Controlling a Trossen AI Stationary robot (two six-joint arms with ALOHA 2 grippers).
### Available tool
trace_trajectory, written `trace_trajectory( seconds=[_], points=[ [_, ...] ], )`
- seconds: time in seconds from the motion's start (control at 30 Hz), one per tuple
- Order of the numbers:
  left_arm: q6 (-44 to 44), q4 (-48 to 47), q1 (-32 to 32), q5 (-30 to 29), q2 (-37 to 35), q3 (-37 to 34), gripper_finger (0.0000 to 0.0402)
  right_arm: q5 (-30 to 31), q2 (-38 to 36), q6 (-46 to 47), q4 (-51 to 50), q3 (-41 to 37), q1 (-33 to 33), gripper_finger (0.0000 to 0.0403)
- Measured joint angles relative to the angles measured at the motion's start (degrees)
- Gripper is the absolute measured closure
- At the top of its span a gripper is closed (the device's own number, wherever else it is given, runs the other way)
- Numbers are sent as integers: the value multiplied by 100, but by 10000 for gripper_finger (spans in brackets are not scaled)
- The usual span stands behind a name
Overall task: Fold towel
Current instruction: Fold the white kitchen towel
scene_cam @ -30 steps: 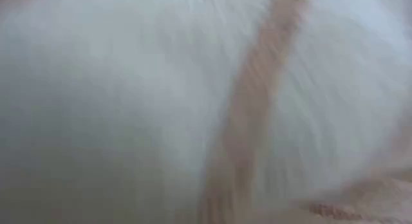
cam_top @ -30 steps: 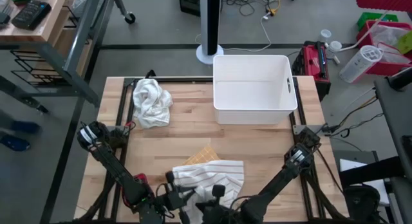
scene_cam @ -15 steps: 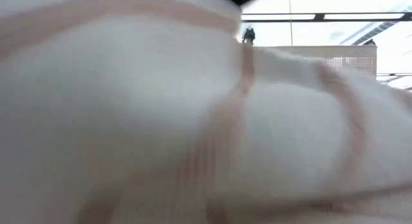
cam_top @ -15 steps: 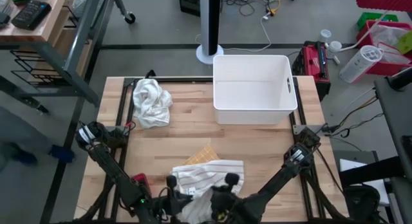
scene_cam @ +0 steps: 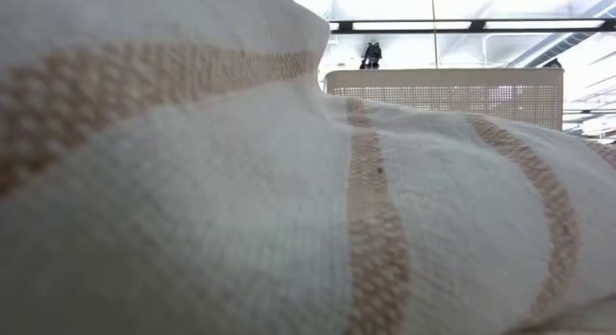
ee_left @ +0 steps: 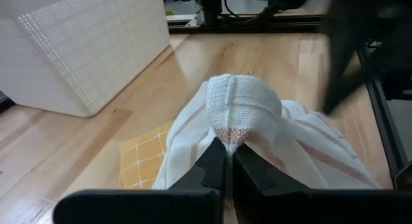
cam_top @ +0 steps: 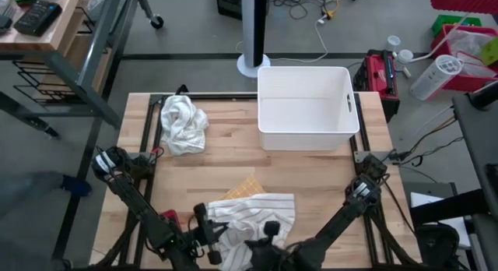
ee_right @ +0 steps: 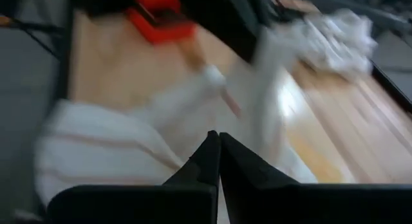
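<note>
The white towel with tan stripes (cam_top: 257, 210) lies bunched near the table's near edge and fills most of the low view (scene_cam: 289, 200). My left gripper (cam_top: 204, 224) is at its left near part, shut on a gathered bunch (ee_left: 228, 161). My right gripper (cam_top: 268, 232) is at its near middle, its fingers shut (ee_right: 215, 143) over the white cloth (ee_right: 129, 147). A yellow checked cloth (cam_top: 241, 185) sticks out from under the towel's far edge. My left gripper pinches a gathered bunch of the towel (ee_left: 239, 114) between its two fingers, several layers, coming in low from the near left. The bunch stands up past the fingertips; the rest of the towel lies on the table. My right gripper is shut at the towel's near part (ee_right: 193, 130); which edge or fold it has cannot be told.
A white bin (cam_top: 307, 107) stands at the far middle of the table. A crumpled white cloth (cam_top: 183, 123) lies at the far left. Bare wood shows between the bin and the towel. A red object (cam_top: 167, 218) sits by the left arm.
In the low view the towel filled the whole picture; it has sunk, and the room shows over its upper edge. My left gripper has shifted slightly toward the table's left. My right gripper moved a little toward the far edge, then back toward the near edge.
</note>
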Motion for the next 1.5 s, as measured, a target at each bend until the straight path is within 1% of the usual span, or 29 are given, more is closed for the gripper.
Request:
trace_trajectory(
  seconds=[0.1,0.17,0.23,0.3,0.37,0.47,0.5,0.6,0.67,0.87,1.0,1.13,1.17,1.23,1.33,1.4,1.5],
  points=[
    [-36,-5,11,-13,0,0,399,-218,28,-827,886,-3,-68,395],
    [-97,-24,29,-14,0,0,395,-429,96,-1060,1178,-3,-156,391],
    [-194,-41,29,12,-2,0,388,-597,172,-1147,1206,-12,-246,385],
    [-208,-122,29,241,-6,2,374,-776,254,-1206,1189,-12,-313,374],
    [-222,-238,29,481,-14,2,356,-980,336,-1206,1182,-14,-344,360],
    [-184,-278,23,712,-46,2,323,-1032,408,-1070,1107,-18,-353,334],
    [-136,-275,18,884,-56,4,313,-1037,413,-1064,1107,-18,-354,326],
    [45,-369,8,1716,-63,4,284,-1019,412,-1057,1119,-18,-355,305],
    [20,-466,4,2042,-47,4,271,-1021,411,-1052,1067,-18,-355,293],
    [-85,-566,-5,2124,58,4,254,-1093,415,-854,770,-66,-396,270],
    [-126,-557,16,2000,82,4,245,-1592,426,-1078,757,-188,-508,260],
    [-138,-540,20,1867,85,4,230,-1688,428,-1298,979,-371,-651,254],
    [-138,-533,20,1867,85,4,226,-1764,428,-1364,1045,-414,-693,254],
    [-138,-533,20,1867,85,4,219,-2109,428,-1546,1057,-479,-786,257],
    [-136,-533,20,1872,85,4,214,-2452,428,-1548,1093,-633,-900,279],
    [-136,-533,20,1873,85,4,214,-2451,428,-1663,1353,-807,-918,313],
    [-138,-533,20,1901,85,4,219,-2410,432,-2075,1843,-955,-848,383]
  ],
)
